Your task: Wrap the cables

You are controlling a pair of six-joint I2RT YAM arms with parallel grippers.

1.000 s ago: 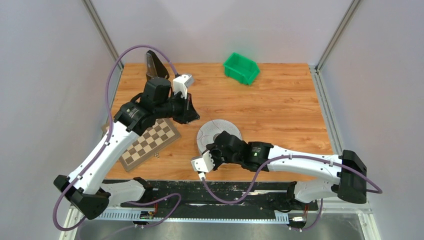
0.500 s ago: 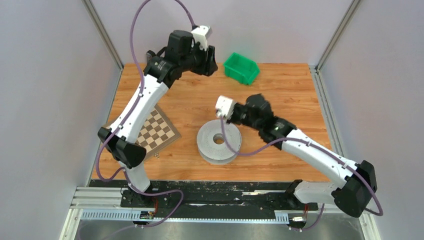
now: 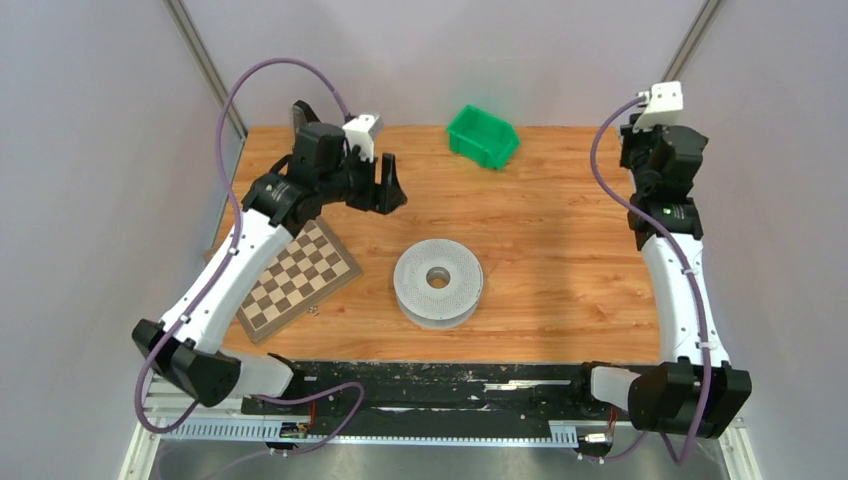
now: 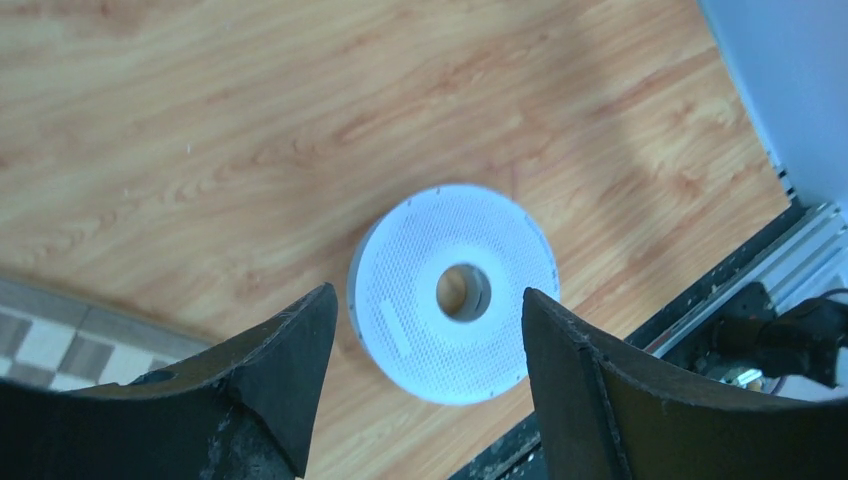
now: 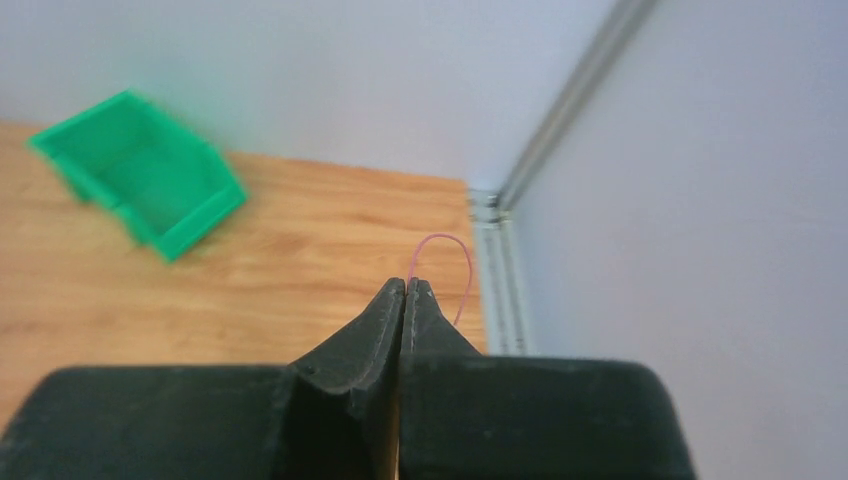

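The left gripper (image 4: 427,296) is spread wide and holds nothing. The grey reel (image 4: 495,245) lies flat on the table (image 4: 250,120) below and ahead of it, framed between its fingers. The right gripper (image 5: 405,290), well apart from the reel, is clamped on a thin pink cable (image 5: 440,238) that loops up from its fingertips.

Two arms worked over one wooden desk (image 3: 560,230), each carrying a single tool, so two in all: the left tool (image 4: 424,295) and the right tool (image 5: 405,285). Two purple hoses (image 3: 235,100) ran along them, one per arm. On the desk lay one grey reel (image 3: 438,282) with one centre hole, one green bin (image 3: 483,136) and one chessboard (image 3: 300,278). One dark object (image 3: 300,110) showed partly behind the left arm, too hidden to name. One thin pink strand (image 5: 440,262) looped at the right tool's tips.
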